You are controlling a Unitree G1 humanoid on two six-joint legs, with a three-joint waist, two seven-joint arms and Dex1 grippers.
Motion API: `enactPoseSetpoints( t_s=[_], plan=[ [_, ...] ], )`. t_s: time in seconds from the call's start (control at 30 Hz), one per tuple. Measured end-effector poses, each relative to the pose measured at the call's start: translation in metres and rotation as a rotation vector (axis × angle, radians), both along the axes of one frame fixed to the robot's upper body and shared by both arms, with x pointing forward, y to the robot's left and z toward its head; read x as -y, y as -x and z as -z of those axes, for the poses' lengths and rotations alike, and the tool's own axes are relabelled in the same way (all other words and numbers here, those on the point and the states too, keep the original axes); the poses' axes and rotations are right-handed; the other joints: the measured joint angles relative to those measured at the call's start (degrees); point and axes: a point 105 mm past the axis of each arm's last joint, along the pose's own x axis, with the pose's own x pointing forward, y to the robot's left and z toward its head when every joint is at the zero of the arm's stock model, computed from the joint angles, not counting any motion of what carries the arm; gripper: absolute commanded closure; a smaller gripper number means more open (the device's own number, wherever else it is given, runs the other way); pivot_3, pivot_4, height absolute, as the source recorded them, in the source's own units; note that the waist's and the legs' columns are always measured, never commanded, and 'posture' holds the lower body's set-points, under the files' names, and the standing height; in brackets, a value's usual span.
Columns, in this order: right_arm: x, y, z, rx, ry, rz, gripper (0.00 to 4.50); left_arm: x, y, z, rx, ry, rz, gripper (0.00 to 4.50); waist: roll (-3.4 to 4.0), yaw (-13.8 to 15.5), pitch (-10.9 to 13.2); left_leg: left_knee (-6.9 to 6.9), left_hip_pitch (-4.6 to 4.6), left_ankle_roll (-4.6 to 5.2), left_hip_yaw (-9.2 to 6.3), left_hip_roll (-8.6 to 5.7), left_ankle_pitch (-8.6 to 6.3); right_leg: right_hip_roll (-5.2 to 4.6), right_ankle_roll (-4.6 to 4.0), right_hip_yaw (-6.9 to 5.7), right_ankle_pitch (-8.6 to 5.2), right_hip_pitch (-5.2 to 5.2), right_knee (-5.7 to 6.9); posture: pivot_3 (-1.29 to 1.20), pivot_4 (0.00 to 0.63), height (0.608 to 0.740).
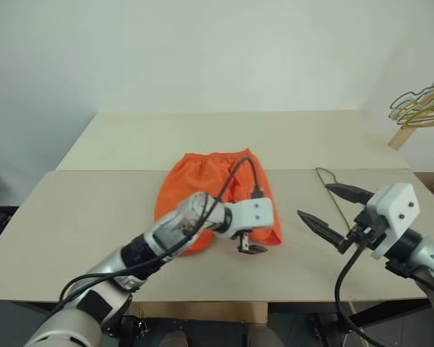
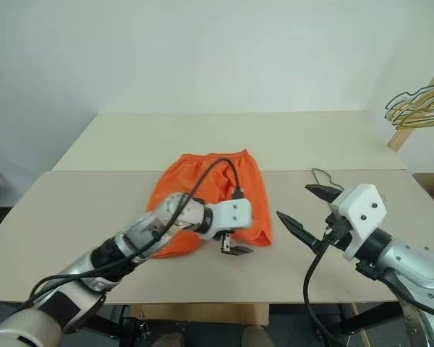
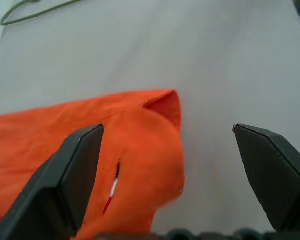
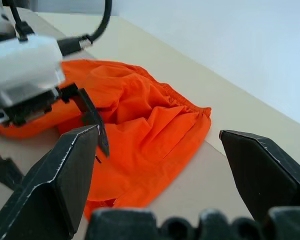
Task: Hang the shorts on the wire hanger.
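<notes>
1. The left gripper [image 1: 250,247] hangs just over the near right corner of the shorts [image 1: 202,181], its black fingers spread wide and nothing between them.
2. In the left wrist view the two fingers [image 3: 72,175] stand far apart, with the orange hem and bare table in the gap; whether a fingertip touches the cloth I cannot tell.
3. A black cable [image 1: 239,170] loops up from the left wrist and arches over the shorts.
4. The right gripper [image 1: 325,211] is held to the right of the shorts, above the table, pointing roughly level toward the left arm; its fingers are also splayed wide and empty.
5. In the right wrist view, the shorts and the left gripper show between its fingers [image 4: 65,175].
6. The shorts lie flat and a little rumpled near the middle of the table [image 1: 72,217], gathered waistband toward the far side, legs toward the near edge.
7. The hanger [image 1: 333,189] lies on the table to the right of the shorts, apart from them; one corner is toward the far side and the right gripper covers much of its body.
8. A bunch of hangers [image 1: 419,108] hangs on a slanted wooden rod [image 1: 405,130] at the far right, off the table.
9. A pale wall [image 1: 202,50] stands behind.
</notes>
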Motion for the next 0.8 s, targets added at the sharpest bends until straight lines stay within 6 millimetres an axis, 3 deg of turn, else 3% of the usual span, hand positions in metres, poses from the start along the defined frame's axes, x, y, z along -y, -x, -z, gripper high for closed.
enactPoseSetpoints(
  t_s=[0.2,0.4,0.5,0.67,0.8],
  plan=[
    [-0.001,0.0,-0.002,0.012,0.0,0.009,0.03,0.028,-0.002,0.039,0.022,-0.115,-0.013,0.0,0.14,-1.5,-0.2,0.0,0.01,0.01,0.01,0.0,0.0,0.03,0.02,0.07,-0.01,0.0,0.01,-0.22,0.0,0.74],
    [-0.002,0.004,0.001,0.003,0.005,0.018,0.03,0.044,-0.016,0.04,0.061,-0.113,-0.087,0.0,0.06,-2.3,-0.7,0.0,0.02,0.02,0.0,-0.01,-0.01,0.03,0.08,0.08,-0.04,0.09,-0.05,-0.24,0.0,0.74],
    [-0.004,0.006,0.001,0.006,0.007,0.017,0.0,0.049,-0.02,0.043,0.079,-0.107,-0.11,0.55,-0.02,-2.5,-0.9,0.0,0.05,0.02,0.01,0.0,-0.02,0.03,0.36,0.09,-0.21,0.33,-0.08,-0.24,0.0,0.74],
    [-0.004,0.006,0.001,0.009,0.008,0.018,0.0,0.043,-0.028,0.049,0.104,-0.131,-0.143,2.17,0.06,-3.2,-1.0,-0.07,0.31,0.06,0.01,0.02,-0.05,0.07,0.48,0.1,-0.29,0.61,-0.13,-0.24,0.0,0.74],
    [-0.004,0.006,0.001,0.008,0.008,0.019,0.0,0.02,-0.044,0.052,0.135,-0.171,-0.189,3.59,0.11,-4.5,-1.0,-0.1,0.37,0.12,0.01,0.08,-0.08,0.13,0.47,0.16,-0.3,0.64,-0.11,-0.23,0.0,0.74]
  ],
)
